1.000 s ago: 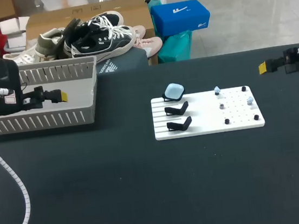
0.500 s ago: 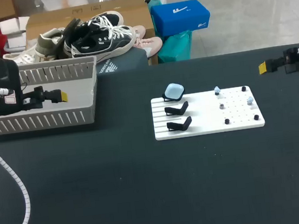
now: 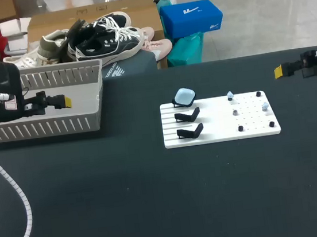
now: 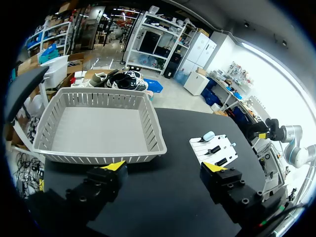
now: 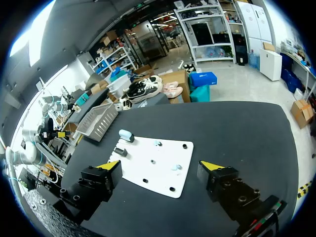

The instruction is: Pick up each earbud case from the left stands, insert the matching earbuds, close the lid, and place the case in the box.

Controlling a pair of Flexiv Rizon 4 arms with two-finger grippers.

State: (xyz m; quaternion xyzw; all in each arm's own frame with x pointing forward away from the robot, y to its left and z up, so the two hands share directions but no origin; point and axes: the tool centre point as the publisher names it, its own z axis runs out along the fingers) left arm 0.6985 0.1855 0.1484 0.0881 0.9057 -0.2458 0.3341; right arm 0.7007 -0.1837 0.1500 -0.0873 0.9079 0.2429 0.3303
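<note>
Our left gripper (image 4: 164, 168) hangs open and holds nothing, just beside the grey basket (image 4: 101, 129). Our right gripper (image 5: 160, 164) is likewise open and bare, well apart from the white board (image 5: 148, 174). Nothing has shifted over the last second: both arms are still, so we judge the pick of the case not yet begun. We count one pale blue earbud case (image 3: 184, 97), resting on the farthest of three black stands, with the other two stands (image 3: 189, 123) bare. We count six small earbuds (image 3: 251, 110) on the board, seemingly three pale and three dark, and one basket with no case in it.
</note>
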